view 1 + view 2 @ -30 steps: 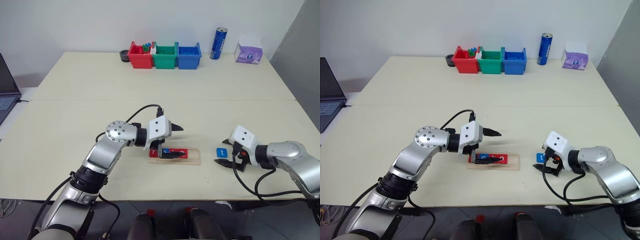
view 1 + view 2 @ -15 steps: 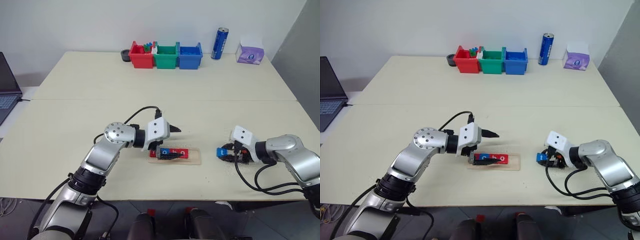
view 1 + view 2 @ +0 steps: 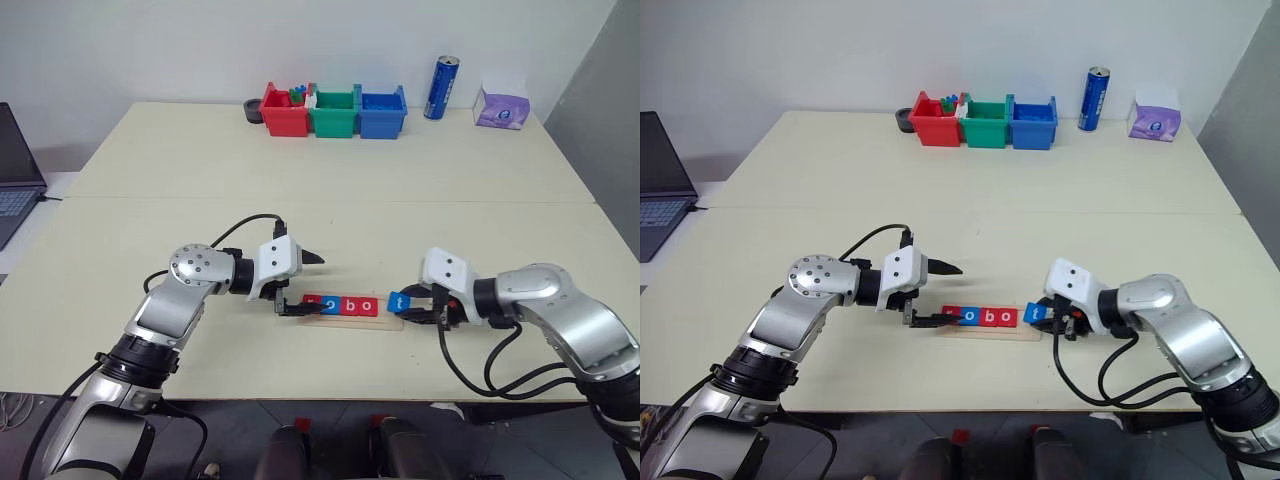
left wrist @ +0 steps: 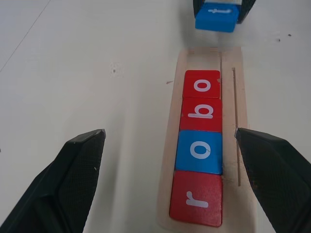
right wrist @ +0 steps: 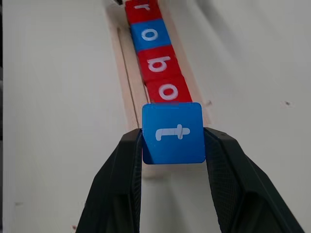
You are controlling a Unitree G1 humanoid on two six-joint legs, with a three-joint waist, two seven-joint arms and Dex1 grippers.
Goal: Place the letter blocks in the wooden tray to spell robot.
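On the pale cream desk (image 3: 300,180) lies the thin pale wooden tray (image 4: 231,63) with four flat square letter blocks in its groove, touching in a row: red "r" (image 4: 197,197), blue "o" (image 4: 199,151), red "b" (image 4: 201,114), red "o" (image 4: 202,84). The right hand (image 5: 174,138) is clamped on the blue "t" block (image 5: 173,132), holding it tilted just above the tray's free end, beside the red "o". The left hand (image 4: 175,141) hangs at the tray's "r" end, fingers (image 4: 73,170) wide apart with the tray between them, gripping nothing.
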